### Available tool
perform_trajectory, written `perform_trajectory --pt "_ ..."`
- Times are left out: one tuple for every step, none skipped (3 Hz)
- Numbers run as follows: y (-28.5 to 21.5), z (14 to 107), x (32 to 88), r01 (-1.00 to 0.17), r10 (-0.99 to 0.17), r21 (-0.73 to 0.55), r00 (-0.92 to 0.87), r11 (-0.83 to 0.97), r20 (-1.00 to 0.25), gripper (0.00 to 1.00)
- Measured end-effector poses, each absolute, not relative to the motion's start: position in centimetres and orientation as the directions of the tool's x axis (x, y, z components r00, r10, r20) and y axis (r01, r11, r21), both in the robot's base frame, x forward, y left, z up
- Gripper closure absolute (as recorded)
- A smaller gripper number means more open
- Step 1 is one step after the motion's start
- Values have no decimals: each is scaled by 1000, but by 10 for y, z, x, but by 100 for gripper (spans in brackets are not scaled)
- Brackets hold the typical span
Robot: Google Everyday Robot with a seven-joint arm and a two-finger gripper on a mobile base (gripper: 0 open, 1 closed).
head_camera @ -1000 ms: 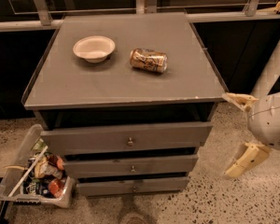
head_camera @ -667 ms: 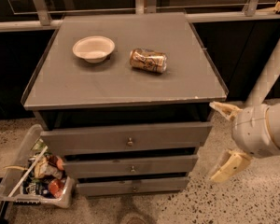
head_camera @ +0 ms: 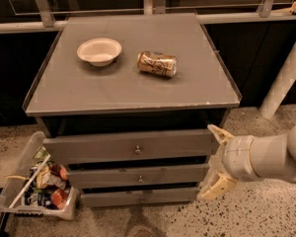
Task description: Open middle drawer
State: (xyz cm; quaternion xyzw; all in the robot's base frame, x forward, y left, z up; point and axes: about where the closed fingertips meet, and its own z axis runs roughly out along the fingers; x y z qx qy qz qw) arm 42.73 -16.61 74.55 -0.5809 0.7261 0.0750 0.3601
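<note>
The grey cabinet (head_camera: 133, 90) has three drawer fronts, each with a small round metal knob. The middle drawer (head_camera: 103, 177) is shut, with its knob (head_camera: 140, 178) at the centre. Above it is the taller top drawer (head_camera: 89, 149) and below it the slim bottom drawer (head_camera: 113, 198). My gripper (head_camera: 214, 159) is open at the right end of the drawer fronts. Its upper finger (head_camera: 220, 133) is by the top drawer's right edge and its lower finger (head_camera: 216, 187) by the bottom drawer's right edge. It holds nothing and is well right of the knobs.
A white bowl (head_camera: 99, 51) and a lying brown can (head_camera: 157, 63) rest on the cabinet top. A clear bin of snack packets (head_camera: 37, 186) stands on the floor at the lower left. A white post (head_camera: 286, 78) rises at the right. A rail runs behind the cabinet.
My gripper has moved left from beside the cabinet to the right end of the drawer fronts. The drawers, bowl and can have not moved.
</note>
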Motion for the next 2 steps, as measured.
perform_trajectory --pt "-167 707 438 -873 -797 -354 -63 336 -601 0" --pt "-167 707 438 -873 -797 -354 -63 336 -601 0"
